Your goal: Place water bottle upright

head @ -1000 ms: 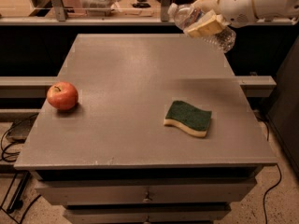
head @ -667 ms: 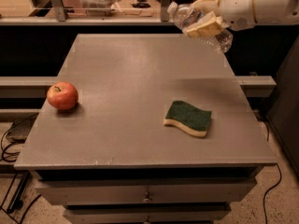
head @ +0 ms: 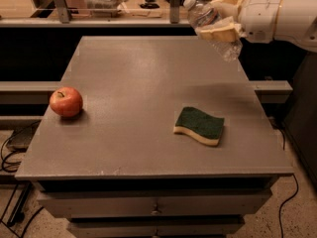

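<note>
The water bottle (head: 208, 19) is a small clear crinkled plastic bottle with a white cap. It is held in the air above the table's far right corner, tilted, cap up and to the left, base down and to the right. My gripper (head: 221, 20) comes in from the right on a white arm and is shut on the bottle around its middle. Its cream fingers (head: 220, 32) cover part of the bottle's body.
A grey table (head: 133, 83) with drawers at its front fills the view. A red apple (head: 66, 101) sits near its left edge. A green and yellow sponge (head: 200, 125) lies right of centre. A counter with clutter runs behind the table.
The gripper and bottle have shifted very slightly; the bottle stays tilted in the air. The apple and sponge have not moved.
</note>
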